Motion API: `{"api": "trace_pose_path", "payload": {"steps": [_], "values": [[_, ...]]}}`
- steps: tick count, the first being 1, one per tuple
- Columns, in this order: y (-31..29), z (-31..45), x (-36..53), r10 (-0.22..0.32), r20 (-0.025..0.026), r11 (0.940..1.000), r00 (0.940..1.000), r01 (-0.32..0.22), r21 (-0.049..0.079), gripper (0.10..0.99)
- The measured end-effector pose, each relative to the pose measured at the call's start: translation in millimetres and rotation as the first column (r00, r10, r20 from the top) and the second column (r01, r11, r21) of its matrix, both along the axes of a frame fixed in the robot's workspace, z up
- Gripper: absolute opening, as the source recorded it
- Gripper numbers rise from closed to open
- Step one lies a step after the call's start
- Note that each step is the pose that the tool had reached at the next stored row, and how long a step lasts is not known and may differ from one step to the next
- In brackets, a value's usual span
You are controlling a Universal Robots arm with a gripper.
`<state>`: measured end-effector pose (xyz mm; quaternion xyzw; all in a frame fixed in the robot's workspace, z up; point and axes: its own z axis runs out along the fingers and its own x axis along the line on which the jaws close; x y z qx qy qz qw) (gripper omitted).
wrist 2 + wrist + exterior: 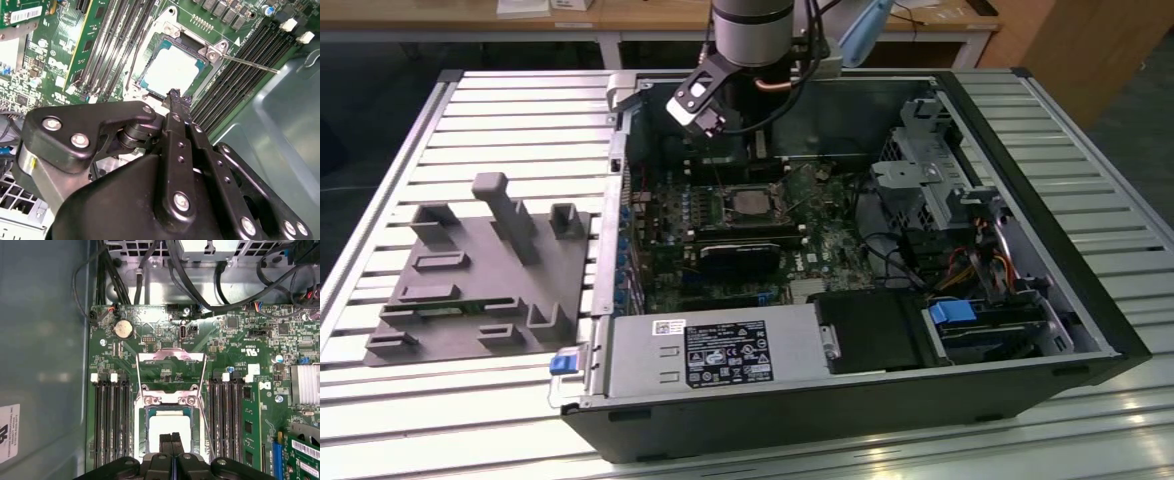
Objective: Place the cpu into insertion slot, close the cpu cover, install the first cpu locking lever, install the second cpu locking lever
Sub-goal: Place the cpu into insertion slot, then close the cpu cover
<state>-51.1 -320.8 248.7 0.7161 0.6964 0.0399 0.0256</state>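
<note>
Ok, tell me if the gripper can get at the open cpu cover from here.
Probably yes: the gripper hangs over the cpu, and the cpu cover is flipped open just beyond it, nothing between them.

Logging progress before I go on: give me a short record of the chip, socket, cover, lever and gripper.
chip: lying in the socket, shiny top up
socket: on the green board inside the open computer case
cover: swung open, not over the chip
lever: one thin rod sticks out free beside the socket, not latched
gripper: shut, empty, tips over the chip; contact unclear
</note>
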Motion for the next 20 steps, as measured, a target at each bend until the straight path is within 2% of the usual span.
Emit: {"api": "trace_pose_path", "payload": {"steps": [13,20], "values": [[0.0,1.8,0.0,0.0,-0.0002,1.0,1.0,0.0,0.0,0.106],[0.0,9.9,0.0,0.0,-0.0002,1.0,1.0,0.0,-0.001,0.106]]}}
